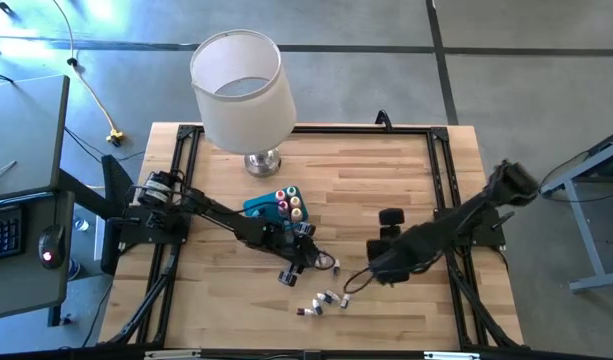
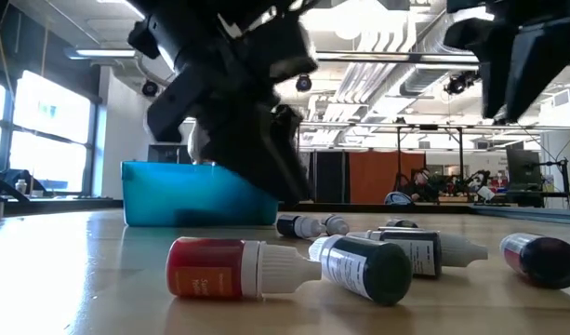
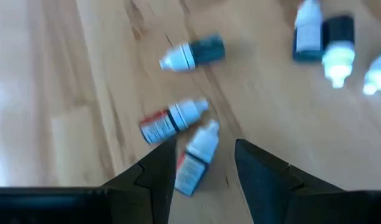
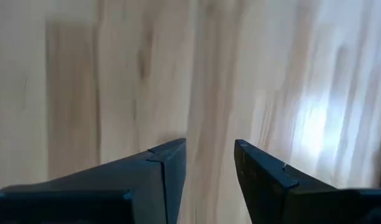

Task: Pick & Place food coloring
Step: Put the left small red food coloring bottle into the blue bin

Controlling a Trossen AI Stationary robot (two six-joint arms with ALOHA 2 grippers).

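Over loose bottles [image 3: 189,165] | left gripper [image 3: 202,165] parted, empty, straddling one (lying flat) | descend square, close mid-body | right gripper [image 4: 209,155] parted, empty.

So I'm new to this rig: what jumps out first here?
A big white lampshade dominates the table's far edge. At the middle, the left gripper hangs open over loose food coloring bottles, beside a blue tray already holding some. The right gripper waits open nearby, over bare wood.
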